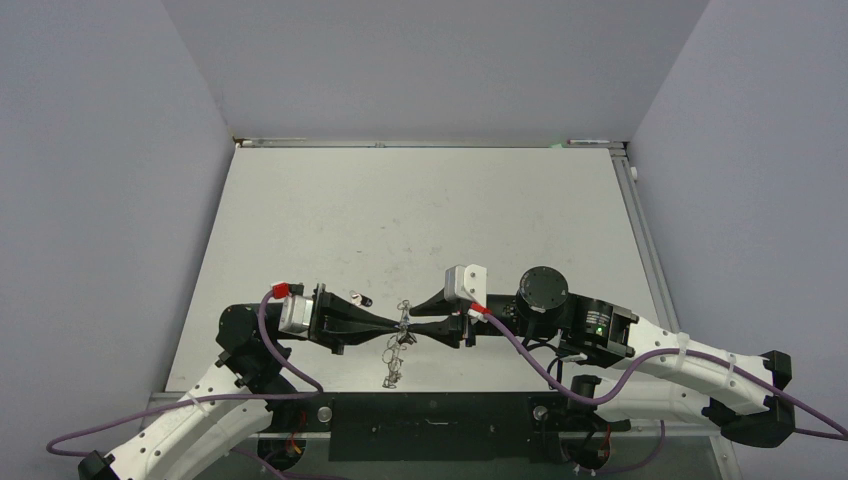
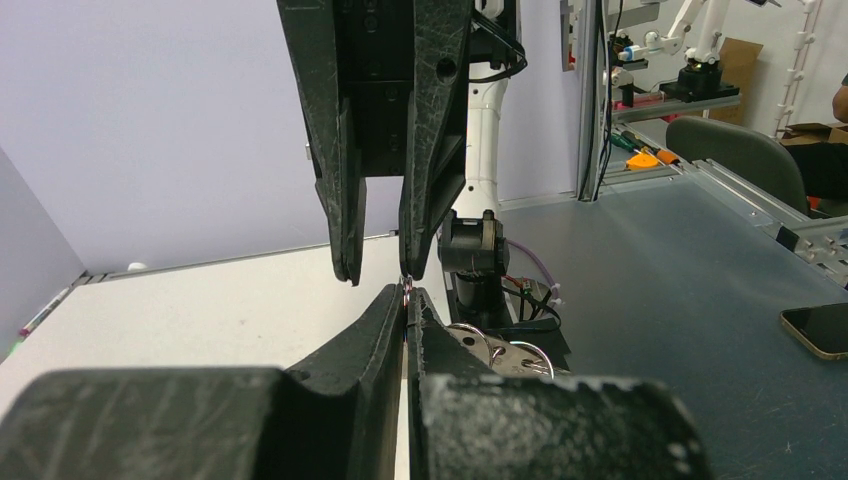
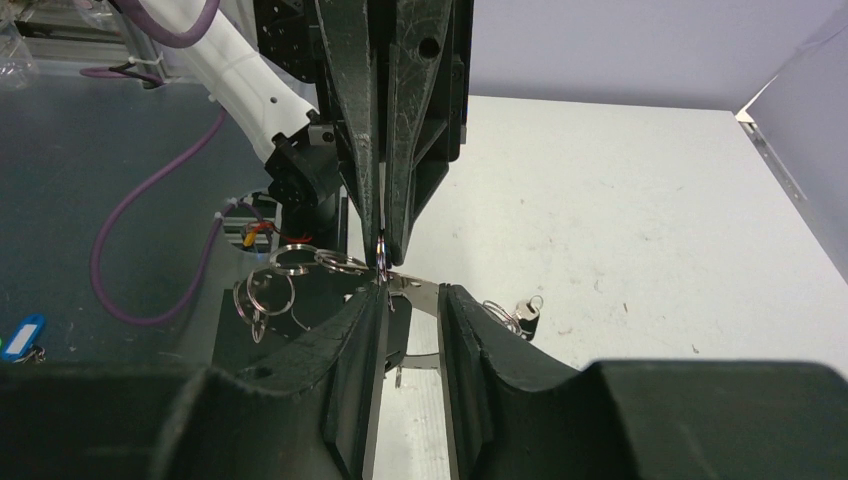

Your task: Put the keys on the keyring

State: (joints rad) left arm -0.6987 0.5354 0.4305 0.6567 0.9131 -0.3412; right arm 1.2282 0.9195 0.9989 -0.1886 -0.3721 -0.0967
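Note:
The keyring (image 1: 397, 345), a flat silver plate rimmed with wire loops, hangs above the near middle of the table between my two grippers. My left gripper (image 1: 400, 325) is shut on one small loop at its rim, seen pinched at the fingertips (image 2: 407, 298). The plate (image 2: 500, 352) shows just right of those fingers. My right gripper (image 3: 410, 300) faces it tip to tip, open, with the plate's edge (image 3: 412, 285) in the gap between its fingers. A black-headed key (image 3: 527, 314) lies on the table beside them (image 1: 357, 298). A blue-tagged key (image 3: 22, 335) lies far left on the dark surface.
Loose wire loops (image 3: 265, 295) dangle from the ring's near side over the black base plate (image 1: 430, 425). Both arms meet at the near edge of the white table (image 1: 420, 210). A phone (image 2: 815, 330) lies on the dark bench beyond.

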